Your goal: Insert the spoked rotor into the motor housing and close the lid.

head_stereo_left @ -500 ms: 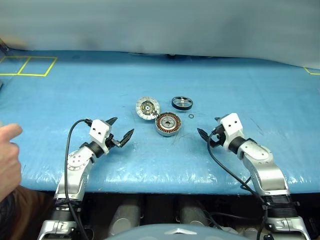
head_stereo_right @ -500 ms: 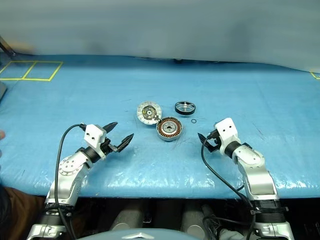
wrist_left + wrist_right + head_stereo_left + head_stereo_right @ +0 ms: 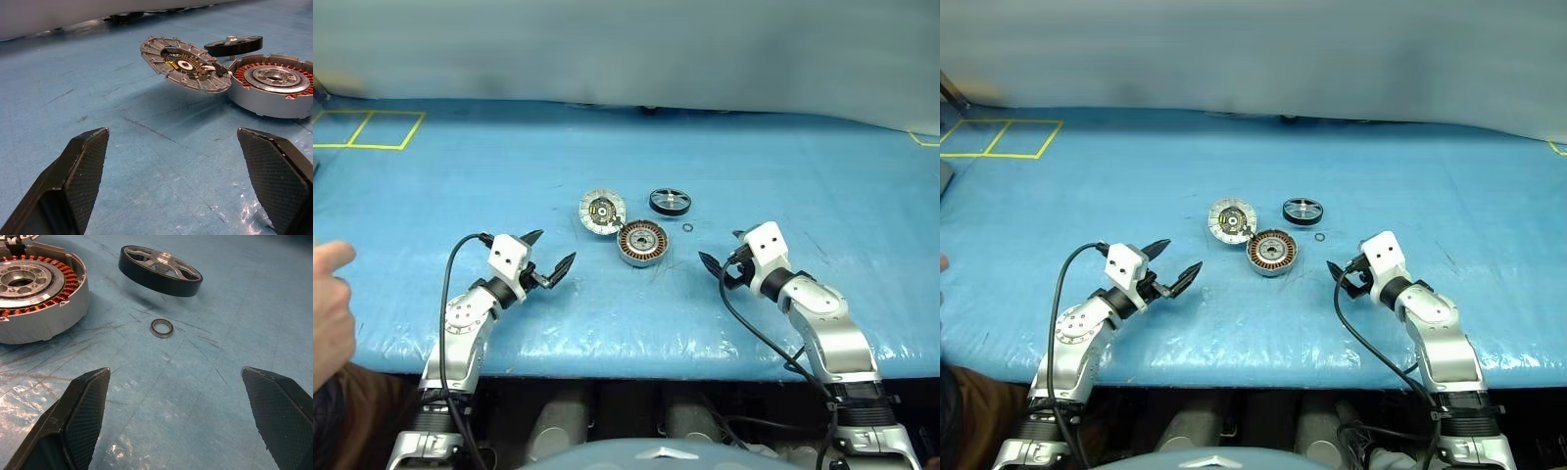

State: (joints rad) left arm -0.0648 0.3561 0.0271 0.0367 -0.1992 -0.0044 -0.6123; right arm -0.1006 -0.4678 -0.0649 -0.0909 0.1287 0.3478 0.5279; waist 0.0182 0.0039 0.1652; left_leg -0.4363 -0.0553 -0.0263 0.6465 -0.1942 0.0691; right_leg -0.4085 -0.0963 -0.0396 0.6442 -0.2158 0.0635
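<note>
Spoked rotor (image 3: 670, 201) well beyond right gripper (image 3: 722, 257).

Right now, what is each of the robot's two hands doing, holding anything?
Left end effector: open, holding nothing.
Right end effector: open, holding nothing.

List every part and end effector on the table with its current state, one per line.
spoked rotor: out of the housing, on the blue table, untouched.
motor housing: uncovered, windings exposed, no rotor inside.
lid: off, tilted, one edge propped on the housing.
small ring: lying flat, loose, just in front of the rotor, right of the housing.
left end effector: open, holding nothing.
right end effector: open, holding nothing.
</note>
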